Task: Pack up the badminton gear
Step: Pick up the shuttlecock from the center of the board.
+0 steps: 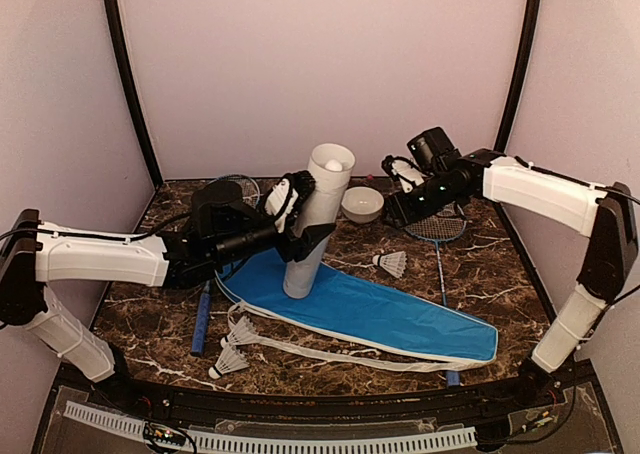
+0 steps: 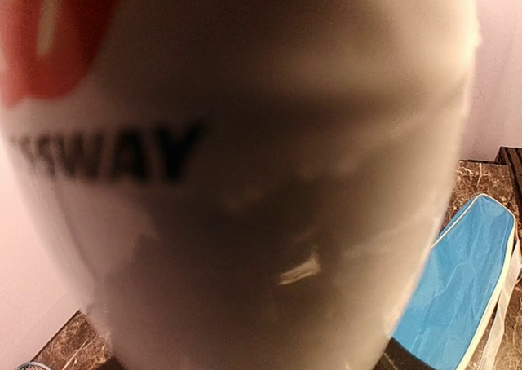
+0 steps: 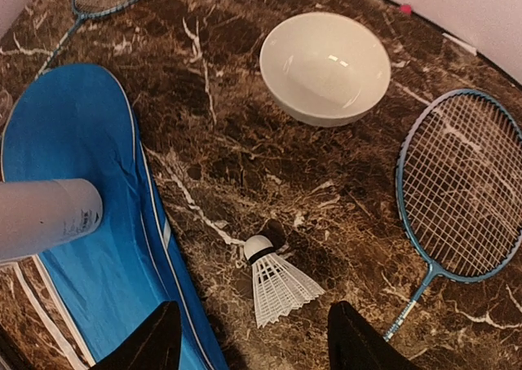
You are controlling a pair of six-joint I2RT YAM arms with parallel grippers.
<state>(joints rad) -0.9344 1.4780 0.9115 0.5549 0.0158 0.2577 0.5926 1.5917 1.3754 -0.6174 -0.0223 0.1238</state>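
Left tool [image 1: 303, 220]: clamped on tube [image 1: 322, 199]
Tube: tilted, base on cover [image 1: 380, 314]
Right tool [image 3: 254, 341]: apart, empty, above shuttlecock [image 3: 276, 287] on bench [image 3: 245, 142]
Racket [image 3: 461, 182]: flat on bench beside bowl [image 3: 326, 64]

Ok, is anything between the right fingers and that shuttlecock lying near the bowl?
Nothing visible. The right fingers stand open above the shuttlecock, which lies alone on the table. The bowl, the racket and the racket cover all sit off to the sides, apart from it.
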